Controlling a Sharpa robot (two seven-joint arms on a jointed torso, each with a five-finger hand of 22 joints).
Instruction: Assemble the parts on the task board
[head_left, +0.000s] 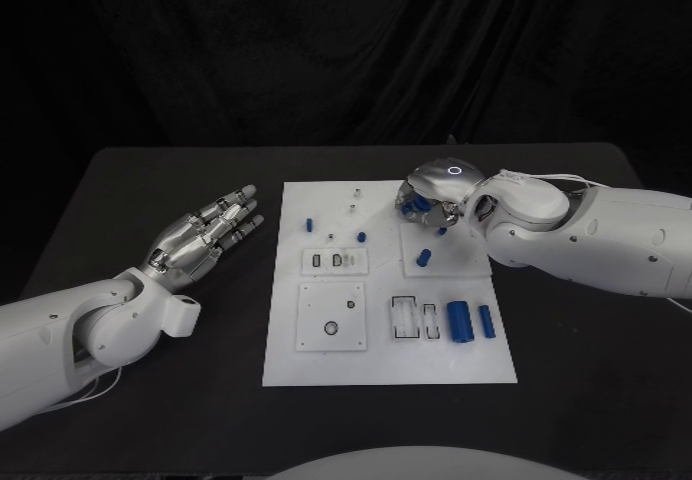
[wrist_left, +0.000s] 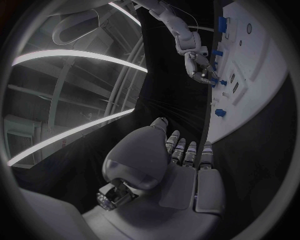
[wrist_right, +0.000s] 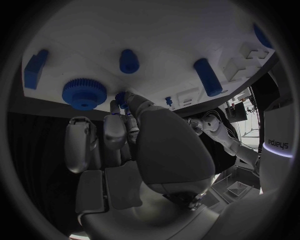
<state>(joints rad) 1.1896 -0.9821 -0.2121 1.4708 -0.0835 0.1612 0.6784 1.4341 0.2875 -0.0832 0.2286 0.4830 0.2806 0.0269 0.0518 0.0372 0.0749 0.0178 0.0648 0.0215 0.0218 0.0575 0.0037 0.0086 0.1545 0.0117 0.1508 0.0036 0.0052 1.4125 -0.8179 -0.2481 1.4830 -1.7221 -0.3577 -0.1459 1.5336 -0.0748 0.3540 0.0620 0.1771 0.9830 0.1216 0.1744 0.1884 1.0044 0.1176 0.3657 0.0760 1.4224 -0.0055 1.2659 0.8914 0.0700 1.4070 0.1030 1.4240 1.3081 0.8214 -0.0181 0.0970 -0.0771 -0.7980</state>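
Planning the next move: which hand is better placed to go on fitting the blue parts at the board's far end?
Right hand: already over the board's far end, among blue parts. Left hand lies open beside it.

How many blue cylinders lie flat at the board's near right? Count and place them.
2: the thick cylinder lies beside the outlined slots, the thin cylinder just right of it. None seems hidden.

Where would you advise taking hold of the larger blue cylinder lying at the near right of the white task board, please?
Probably across its middle, coming straight down from above. The larger blue cylinder lies flat on the white task board, long axis running away from the robot, so its curved flanks are the exposed faces. A slimmer blue cylinder lies beside it to the right, apart from it, so the fingers should stay narrow.
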